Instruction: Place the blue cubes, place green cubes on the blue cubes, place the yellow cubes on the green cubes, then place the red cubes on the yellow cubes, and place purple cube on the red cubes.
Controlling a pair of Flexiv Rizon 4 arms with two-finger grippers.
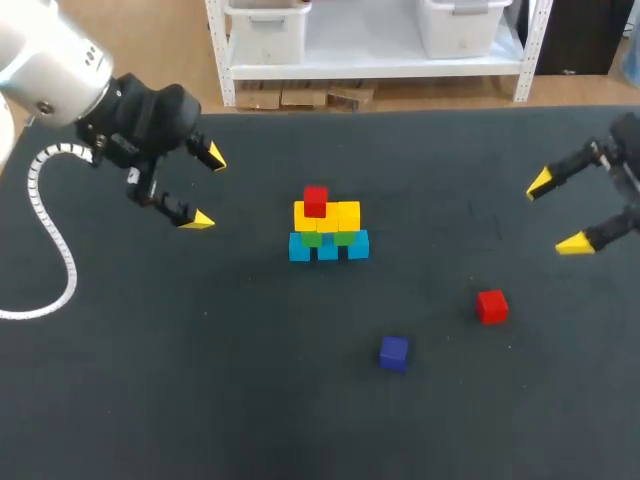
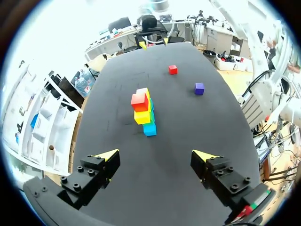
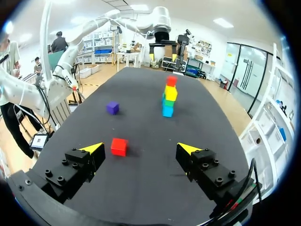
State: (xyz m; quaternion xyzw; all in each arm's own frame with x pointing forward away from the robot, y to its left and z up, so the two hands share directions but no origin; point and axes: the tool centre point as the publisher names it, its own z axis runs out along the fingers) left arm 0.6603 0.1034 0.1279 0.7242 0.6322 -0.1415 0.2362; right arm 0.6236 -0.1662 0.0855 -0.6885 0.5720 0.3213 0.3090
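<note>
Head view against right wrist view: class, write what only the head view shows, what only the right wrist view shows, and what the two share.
Only the head view shows the stack broadside, three blue cubes in a row at its base. Only the right wrist view shows the stack end-on as one narrow column, with the loose red cube close ahead of the open right gripper, nearer one fingertip. Both show the stack, the loose red cube, the purple cube and the right gripper's yellow tips.

Matt dark table [image 1: 200,400], smooth plastic-looking cubes [image 1: 345,215], glossy white left arm [image 1: 45,60], ribbed white hose [image 1: 62,255]
</note>
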